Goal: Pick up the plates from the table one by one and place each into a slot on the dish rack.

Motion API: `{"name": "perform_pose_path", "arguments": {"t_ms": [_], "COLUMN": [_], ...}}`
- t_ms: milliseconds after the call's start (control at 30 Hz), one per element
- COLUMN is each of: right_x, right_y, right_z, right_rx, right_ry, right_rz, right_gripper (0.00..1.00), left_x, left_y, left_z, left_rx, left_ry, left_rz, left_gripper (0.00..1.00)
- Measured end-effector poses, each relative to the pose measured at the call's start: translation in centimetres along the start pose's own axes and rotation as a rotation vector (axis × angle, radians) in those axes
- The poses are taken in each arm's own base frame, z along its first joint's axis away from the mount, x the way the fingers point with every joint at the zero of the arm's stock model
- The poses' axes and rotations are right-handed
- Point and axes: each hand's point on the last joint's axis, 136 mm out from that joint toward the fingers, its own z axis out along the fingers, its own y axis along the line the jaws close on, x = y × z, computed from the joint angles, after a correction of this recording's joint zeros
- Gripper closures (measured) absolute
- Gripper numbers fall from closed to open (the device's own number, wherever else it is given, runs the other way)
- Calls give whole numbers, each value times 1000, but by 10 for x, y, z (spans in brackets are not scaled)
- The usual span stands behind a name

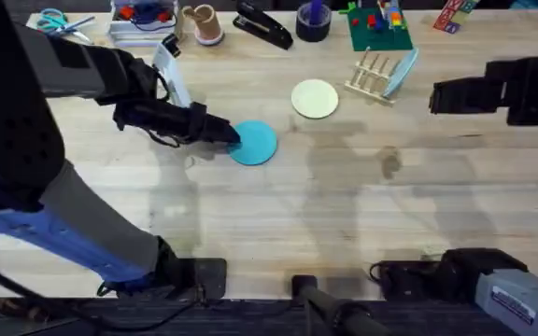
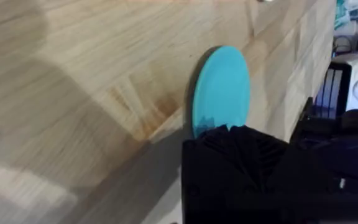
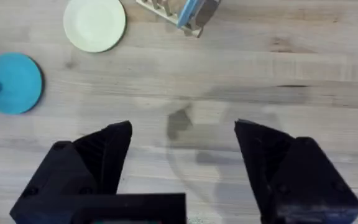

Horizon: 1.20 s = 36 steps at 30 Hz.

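The turquoise plate point(image 1: 255, 144) lies on the table point(image 1: 344, 205) left of centre. My left gripper point(image 1: 230, 133) reaches in from the left and closes over its near edge; in the left wrist view the plate point(image 2: 222, 84) runs under the black fingers point(image 2: 241, 168). A cream plate point(image 1: 315, 99) lies flat behind it, next to the dish rack point(image 1: 370, 75), where a light blue plate point(image 1: 403, 71) leans in a slot. At the right my right gripper point(image 1: 435, 96) hovers open, with the cream plate point(image 3: 95, 23), the turquoise plate point(image 3: 14, 83) and the rack point(image 3: 166, 7) ahead of its fingers point(image 3: 104, 155).
Along the back edge stand scissors point(image 1: 54, 21), a white tray point(image 1: 143, 23), a cup point(image 1: 204, 24), a stapler point(image 1: 262, 26), a black pen holder point(image 1: 313, 23) and a green toy board point(image 1: 379, 28). Bare wood stretches across the table's middle and front.
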Motion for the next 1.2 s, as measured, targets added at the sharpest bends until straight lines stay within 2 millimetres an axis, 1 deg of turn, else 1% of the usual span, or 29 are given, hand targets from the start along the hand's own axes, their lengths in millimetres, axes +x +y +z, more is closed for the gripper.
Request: {"name": "perform_pose_path", "arguments": {"t_ms": [233,433,533,633,767,933,1100,1200], "right_x": [2,2,2,2,2,8,8,6], "right_y": [0,-1,-1,-1,0,-1,-1,0], "right_z": [10,10,10,10,10,9,9,4], "right_rx": [0,1,1,1,1,2,3,2], "right_ry": [41,41,42,42,43,68,65,37], "right_rz": [2,2,2,2,4,38,70,75], "right_gripper": [8,7,7,7,6,7,8,7], "left_x": [-1,-1,-1,-2,-2,-2,-2,-2], "left_y": [4,9,7,5,5,5,5,5], "left_z": [3,10,14,15,15,15,15,15], "left_rx": [-8,30,102,129,133,133,133,133], "left_ry": [-3,-10,-21,-30,-32,-32,-32,-32], "left_rz": [12,-19,-71,-90,-92,-92,-92,-92], "left_gripper": [959,959,959,960,959,960,959,960]}}
